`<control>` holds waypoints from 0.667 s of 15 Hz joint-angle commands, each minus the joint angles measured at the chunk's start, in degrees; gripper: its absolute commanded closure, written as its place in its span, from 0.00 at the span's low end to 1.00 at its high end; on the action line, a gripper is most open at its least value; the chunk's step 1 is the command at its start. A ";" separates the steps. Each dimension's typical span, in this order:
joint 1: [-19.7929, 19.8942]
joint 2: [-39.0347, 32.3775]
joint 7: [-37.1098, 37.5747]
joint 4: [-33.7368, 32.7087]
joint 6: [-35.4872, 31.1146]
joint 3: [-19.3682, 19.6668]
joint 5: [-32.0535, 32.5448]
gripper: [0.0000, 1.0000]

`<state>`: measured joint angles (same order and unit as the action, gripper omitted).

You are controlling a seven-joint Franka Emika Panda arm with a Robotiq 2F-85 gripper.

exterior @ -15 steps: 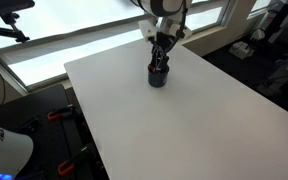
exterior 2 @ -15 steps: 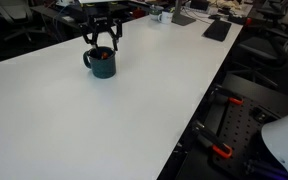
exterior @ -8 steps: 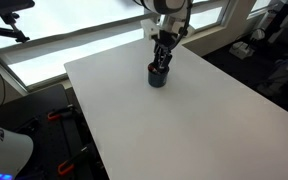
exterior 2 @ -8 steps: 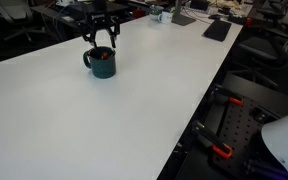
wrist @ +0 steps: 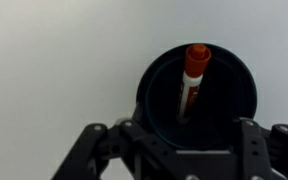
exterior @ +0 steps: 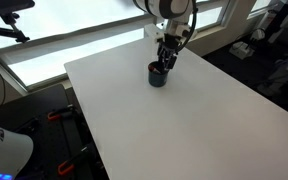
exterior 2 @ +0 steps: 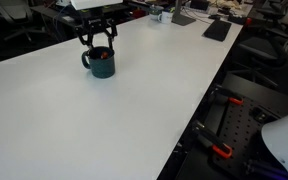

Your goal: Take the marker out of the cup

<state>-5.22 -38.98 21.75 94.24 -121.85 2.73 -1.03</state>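
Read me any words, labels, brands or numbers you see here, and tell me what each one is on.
None can be read. The marker in the cup has a pale band in the wrist view, but any print on it is too blurred to read.

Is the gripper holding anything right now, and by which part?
Nothing is held. The gripper hangs above the cup with its jaws open; the marker stands inside it, ungripped.

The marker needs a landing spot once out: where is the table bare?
The table is bare on every side of the cup, widest toward the near edge in both exterior views. Crowded only at the cup itself, with the gripper above it.
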 commanded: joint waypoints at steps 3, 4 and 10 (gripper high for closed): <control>-0.94 -3.20 -0.74 -5.35 3.99 -0.13 0.66 0.26; -1.07 -3.20 -0.78 -5.68 4.58 -0.16 0.72 0.26; -1.85 -3.40 -2.21 -7.15 8.05 -0.85 0.96 0.25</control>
<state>-6.62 -41.40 21.20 89.46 -117.16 2.44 -0.72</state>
